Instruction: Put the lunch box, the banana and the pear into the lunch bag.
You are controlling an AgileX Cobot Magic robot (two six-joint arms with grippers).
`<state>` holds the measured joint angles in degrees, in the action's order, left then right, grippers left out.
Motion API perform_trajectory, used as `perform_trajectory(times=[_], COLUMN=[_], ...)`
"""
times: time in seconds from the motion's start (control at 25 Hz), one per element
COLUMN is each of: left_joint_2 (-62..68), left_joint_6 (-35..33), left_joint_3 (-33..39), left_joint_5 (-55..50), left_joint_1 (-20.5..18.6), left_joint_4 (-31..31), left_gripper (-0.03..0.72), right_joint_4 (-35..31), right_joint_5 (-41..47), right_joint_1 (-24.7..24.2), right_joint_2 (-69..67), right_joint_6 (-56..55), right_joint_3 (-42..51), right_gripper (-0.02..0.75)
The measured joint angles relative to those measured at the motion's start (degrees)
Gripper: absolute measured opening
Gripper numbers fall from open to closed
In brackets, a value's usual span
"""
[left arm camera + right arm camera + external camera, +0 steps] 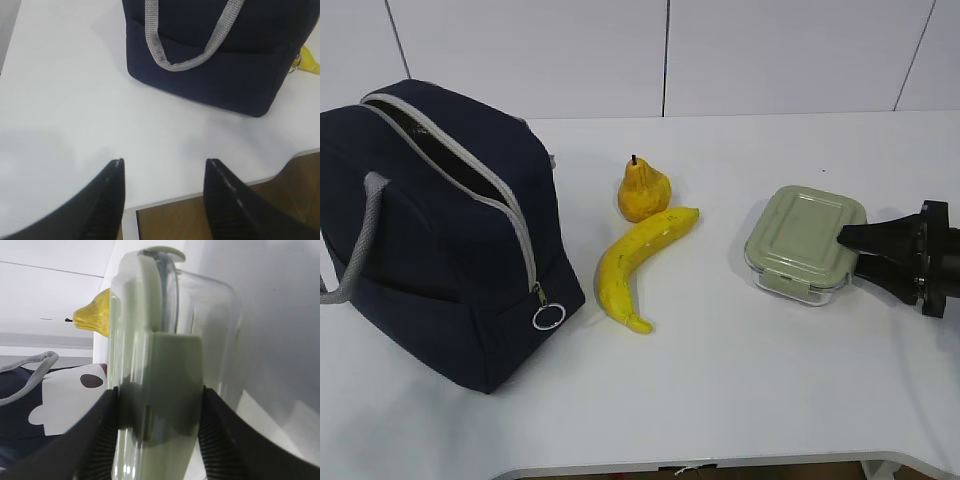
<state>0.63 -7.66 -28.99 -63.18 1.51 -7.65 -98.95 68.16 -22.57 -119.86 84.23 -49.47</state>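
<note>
At the left of the white table point(740, 400), the lunch bag point(430, 230) is seen standing upright, its grey zipper drawn open along the top and the ring pull point(549, 317) hanging at its near right corner. A grey webbing handle point(355, 250) is draped down its left side. In the left wrist view, the left gripper point(165, 167) is held above the near edge of the table, well short of the bag; its two dark fingers are spread apart and nothing is held between them.

To the right of the bag, near the middle of the table, the pear point(642, 190) is set upright with its dark stem on top. The banana point(635, 262) is laid just in front of it, its far tip close beside the pear and its near tip pointed toward the near edge of the table.

Further right, the lunch box point(805, 243) is found with its sage-green lid uppermost. At the right edge, the right gripper point(855, 250) is placed at the box's right side. In the right wrist view, its fingers point(97, 435) are pressed against the lid and the glass base, so the box is clamped between them.
</note>
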Motion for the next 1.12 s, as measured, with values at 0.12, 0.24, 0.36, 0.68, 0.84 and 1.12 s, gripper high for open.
perform_trajectory(times=[0.12, 0.24, 0.36, 0.68, 0.84, 1.12], left_joint_2=[0.0, 0.0, 0.0, 0.0, 0.0, 0.0], left_joint_6=[0.0, 0.0, 0.0, 0.0, 0.0, 0.0], left_joint_3=[0.0, 0.0, 0.0, 0.0, 0.0, 0.0], left_joint_5=[0.0, 0.0, 0.0, 0.0, 0.0, 0.0], left_joint_1=[0.0, 0.0, 0.0, 0.0, 0.0, 0.0], left_joint_4=[0.0, 0.0, 0.0, 0.0, 0.0, 0.0], left_gripper=[0.365, 0.362, 0.361, 0.360, 0.360, 0.359], right_joint_4=[-0.2, -0.6, -0.7, -0.6, -0.6, -0.6], right_joint_5=[0.1, 1.1, 1.2, 1.2, 1.3, 1.4], right_joint_1=[0.0, 0.0, 0.0, 0.0, 0.0, 0.0], right_joint_2=[0.0, 0.0, 0.0, 0.0, 0.0, 0.0], right_joint_6=[-0.1, -0.4, -0.4, -0.4, -0.4, -0.4], right_joint_3=[0.0, 0.0, 0.0, 0.0, 0.0, 0.0], right_gripper=[0.370, 0.323, 0.318, 0.317, 0.302, 0.288])
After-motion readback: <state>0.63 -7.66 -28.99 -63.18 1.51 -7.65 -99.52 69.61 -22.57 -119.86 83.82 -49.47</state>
